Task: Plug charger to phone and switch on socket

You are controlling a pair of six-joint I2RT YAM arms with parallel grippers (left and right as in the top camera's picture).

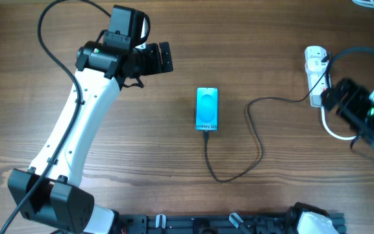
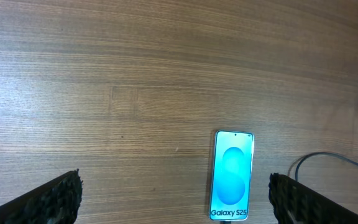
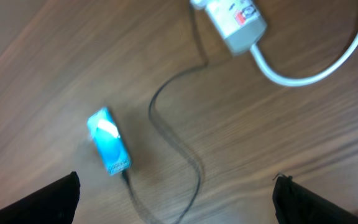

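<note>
The phone lies flat at the table's middle, turquoise screen up; it also shows in the left wrist view and, blurred, in the right wrist view. The charger cable runs from the phone's near end in a loop to the socket at the far right; its tip sits at the phone's end. The socket shows in the right wrist view with its white cord. My left gripper is open and empty, far left of the phone. My right gripper is open, beside the socket.
The thick white cord curves from the socket toward the right arm. A black rail runs along the table's front edge. Bare wood lies between the left gripper and the phone.
</note>
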